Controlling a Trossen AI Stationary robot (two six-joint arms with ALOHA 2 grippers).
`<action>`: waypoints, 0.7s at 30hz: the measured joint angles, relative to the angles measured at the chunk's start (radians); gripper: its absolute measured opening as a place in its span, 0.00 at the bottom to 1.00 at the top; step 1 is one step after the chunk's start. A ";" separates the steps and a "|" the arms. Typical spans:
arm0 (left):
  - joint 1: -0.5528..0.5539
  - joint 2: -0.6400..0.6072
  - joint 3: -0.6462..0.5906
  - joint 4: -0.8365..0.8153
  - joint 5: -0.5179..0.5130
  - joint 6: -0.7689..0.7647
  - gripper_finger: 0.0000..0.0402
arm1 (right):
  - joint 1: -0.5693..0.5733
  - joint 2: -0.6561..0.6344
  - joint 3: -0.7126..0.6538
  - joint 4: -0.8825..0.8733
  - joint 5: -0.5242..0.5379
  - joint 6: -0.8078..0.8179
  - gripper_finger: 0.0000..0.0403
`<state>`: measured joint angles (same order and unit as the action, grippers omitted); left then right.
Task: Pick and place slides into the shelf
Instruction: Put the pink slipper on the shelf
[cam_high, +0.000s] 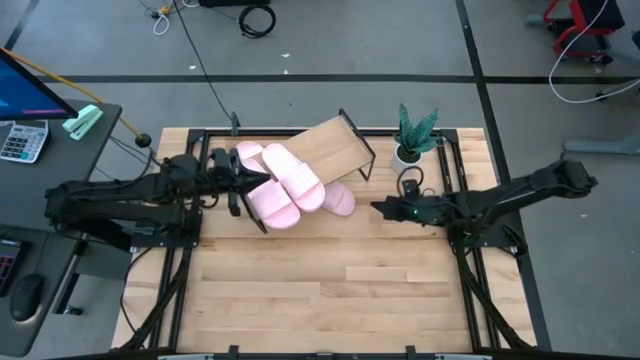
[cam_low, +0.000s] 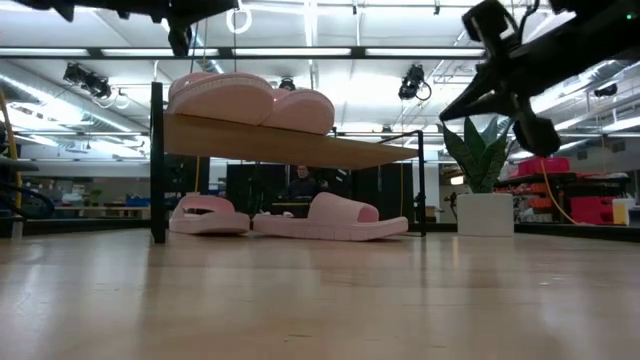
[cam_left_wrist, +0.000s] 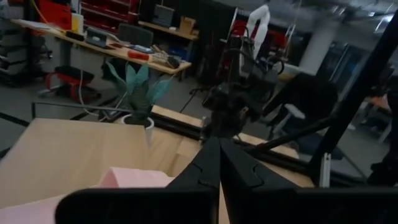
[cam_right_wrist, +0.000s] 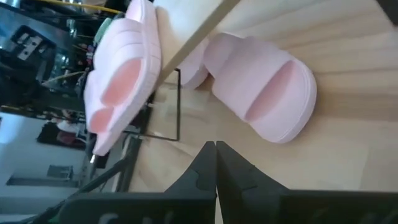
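A wooden counter (cam_high: 330, 290) seen from above, with two dark robot arms reaching in from either side. The slanted light-wood shelf (cam_high: 335, 148) sits near the far edge. Two pale pink slides (cam_high: 292, 176) rest on its board, overhanging the lower edge, while two more lie on the counter beneath it — one (cam_high: 340, 199) pokes out toward the right arm.

The right gripper (cam_high: 378, 207), fingers pressed together and holding nothing, hovers just beside that exposed slide, which lies toward the shelf from it, its long axis running slantwise to the gripper's line of approach. This arm looks nearer to it. The left gripper (cam_high: 262, 179), also pinched shut and empty, sits above the shelf's left end by the slides there.

A small potted plant (cam_high: 414, 135) stands at the far right corner. Beyond the counter is a workshop — desks, cables on a grey floor.
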<state>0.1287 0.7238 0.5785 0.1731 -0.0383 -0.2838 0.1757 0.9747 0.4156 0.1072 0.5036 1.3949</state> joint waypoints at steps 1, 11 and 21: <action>0.000 -0.001 -0.016 0.023 0.004 -0.007 0.03 | -0.001 0.025 0.000 0.028 0.002 0.003 0.01; -0.001 -0.127 -0.129 0.070 0.008 -0.051 0.03 | -0.002 0.158 0.000 0.182 -0.004 0.094 0.01; -0.001 -0.282 -0.164 0.030 0.006 -0.063 0.02 | -0.002 0.265 0.000 0.183 0.010 0.261 0.04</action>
<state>0.1280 0.4416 0.4149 0.2029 -0.0322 -0.3473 0.1738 1.2394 0.4160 0.2900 0.5136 1.6563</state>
